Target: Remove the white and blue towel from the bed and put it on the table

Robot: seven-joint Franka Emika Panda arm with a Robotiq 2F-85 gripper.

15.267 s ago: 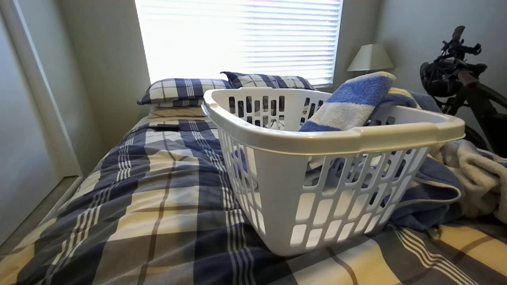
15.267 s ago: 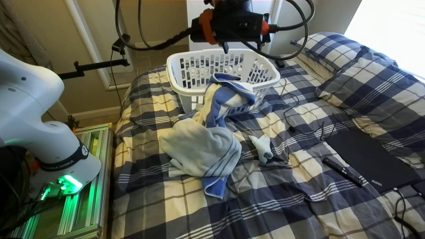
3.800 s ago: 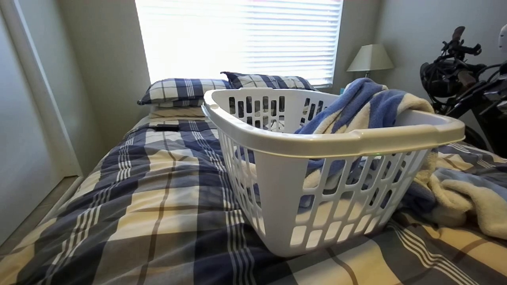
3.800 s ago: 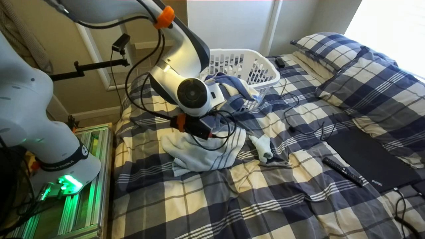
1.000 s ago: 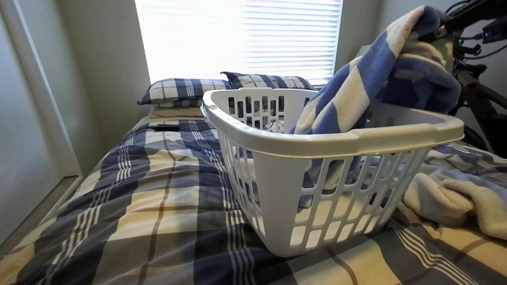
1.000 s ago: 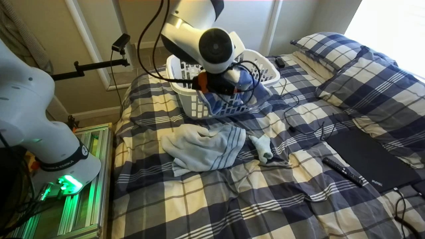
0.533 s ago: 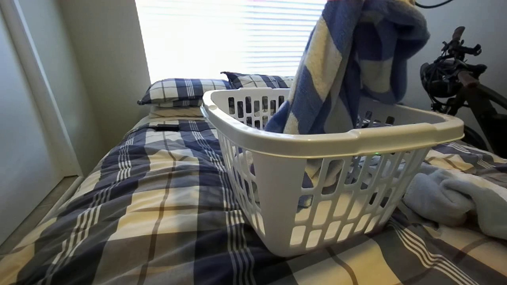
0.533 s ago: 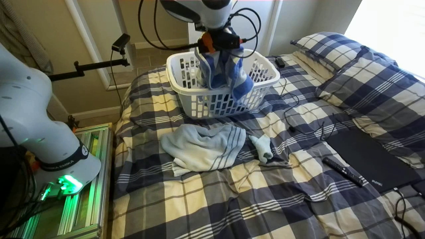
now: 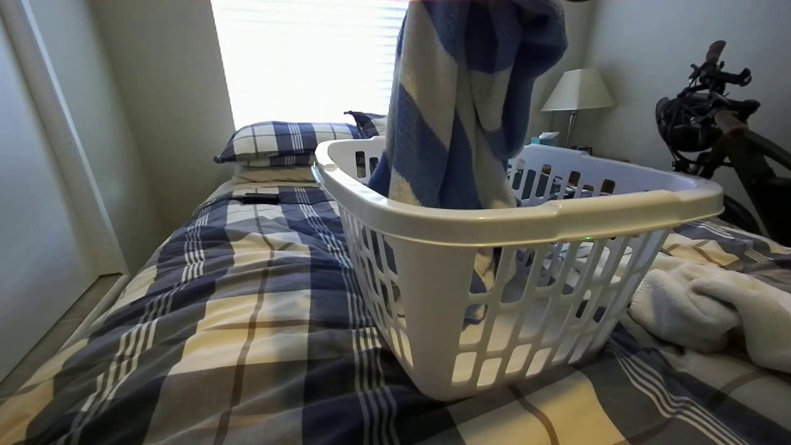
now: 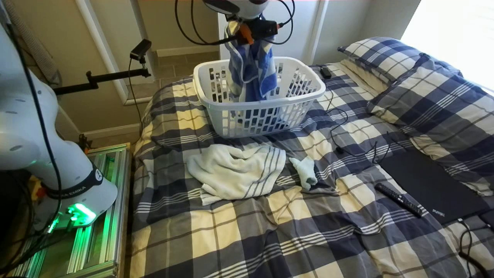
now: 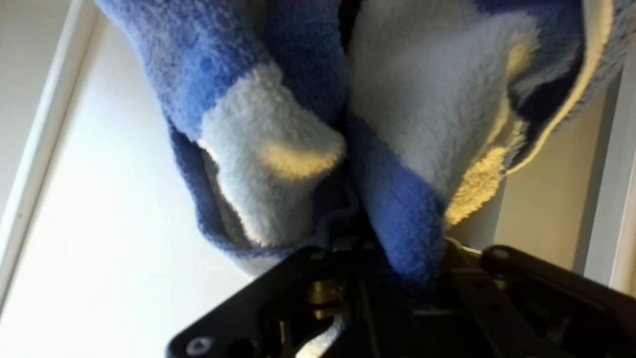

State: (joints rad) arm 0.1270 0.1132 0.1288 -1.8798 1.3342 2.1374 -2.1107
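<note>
In an exterior view, a navy, white and pale-yellow plaid bed (image 9: 247,296) is backed by a bright window (image 9: 303,62) and a cream-shaded lamp (image 9: 579,93). In an exterior view, a fluffy blue-and-white striped towel (image 10: 252,71) is dangled into a slotted white plastic basket (image 10: 247,106), plus a black laptop (image 10: 432,185) is parked on the bed. In the wrist view, the towel's pinched in the black claw (image 11: 370,253), nearly closed.
</note>
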